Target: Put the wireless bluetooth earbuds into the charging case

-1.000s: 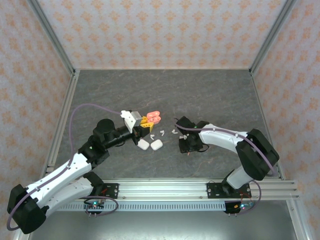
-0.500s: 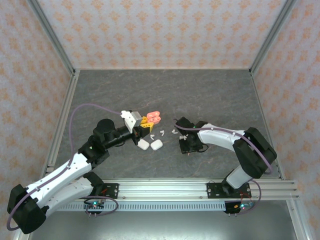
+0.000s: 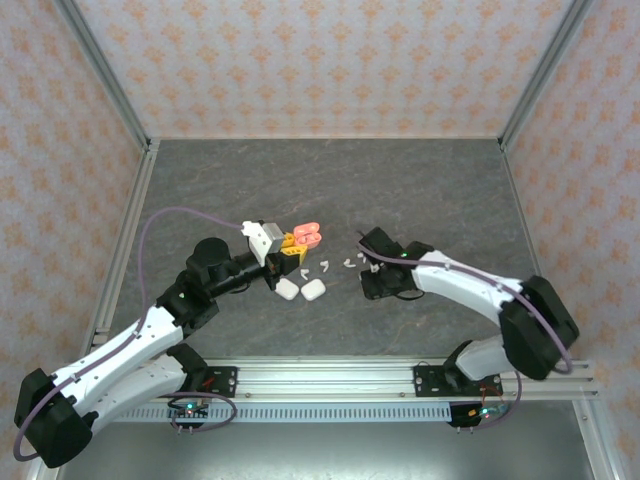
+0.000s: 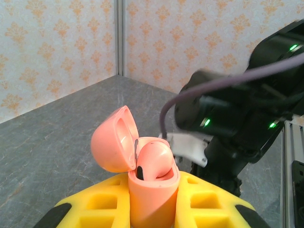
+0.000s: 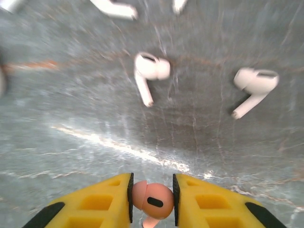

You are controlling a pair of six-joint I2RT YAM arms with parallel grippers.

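My left gripper (image 3: 297,243) is shut on an open coral-orange charging case (image 4: 152,199), held upright above the table with its lid (image 4: 111,140) tipped back. One coral earbud (image 4: 154,159) sits in the case. The case (image 3: 308,233) shows at table centre in the top view. My right gripper (image 5: 152,202) is shut on the other coral earbud (image 5: 152,200), just above the table and to the right of the case. My right gripper (image 3: 374,281) is low in the top view. White earbuds (image 5: 149,71) (image 5: 254,85) lie loose on the table ahead of it.
Two shut white cases (image 3: 288,290) (image 3: 313,290) lie side by side just below the left gripper. More white earbuds (image 3: 325,266) (image 3: 349,262) are scattered between the two grippers. The grey stone-pattern table (image 3: 330,180) is walled in by patterned panels.
My right arm's elbow has swung outward to the right and its gripper has shifted slightly right. The left arm and the coral case have stayed put.
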